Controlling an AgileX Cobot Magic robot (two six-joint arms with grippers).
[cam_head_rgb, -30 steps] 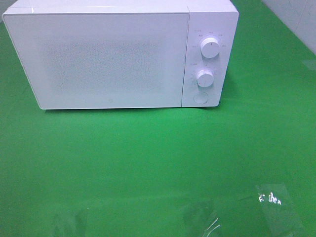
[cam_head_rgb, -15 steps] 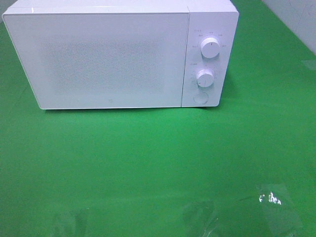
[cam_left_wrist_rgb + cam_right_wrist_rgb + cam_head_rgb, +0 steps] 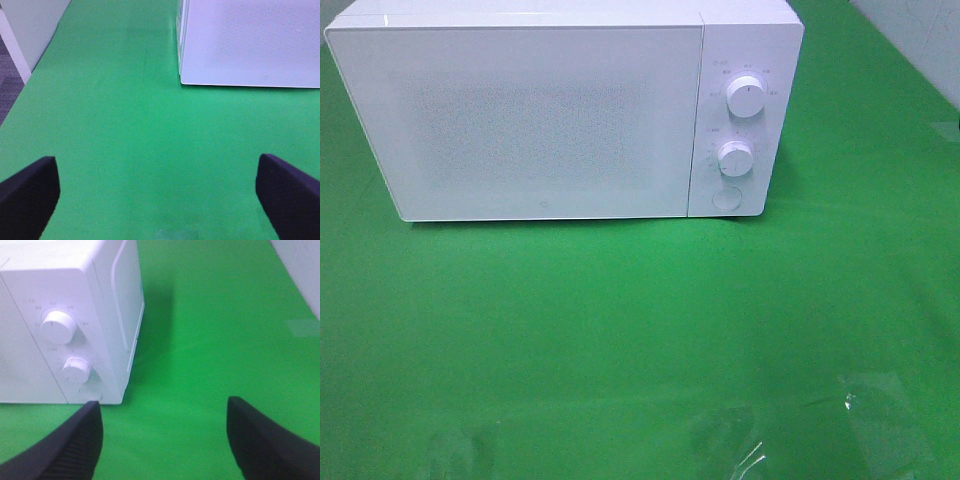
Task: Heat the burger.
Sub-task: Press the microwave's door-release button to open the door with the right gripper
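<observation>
Green cloth is spread over the worktop (image 3: 620,330), and a white microwave (image 3: 570,12) is set in the upper left of the high frame. Its door (image 3: 530,120) is shut, and the upper knob (image 3: 747,98), lower knob (image 3: 734,158) and round button (image 3: 725,198) are turned toward the arms, presumably for reach. The burger is seen in no view; whether it lies behind the frosted door cannot be told. The left hand (image 3: 156,170) is spread wide and empty, held high short of the microwave. The right hand (image 3: 164,407) is likewise released and empty, pointed beside the controls.
</observation>
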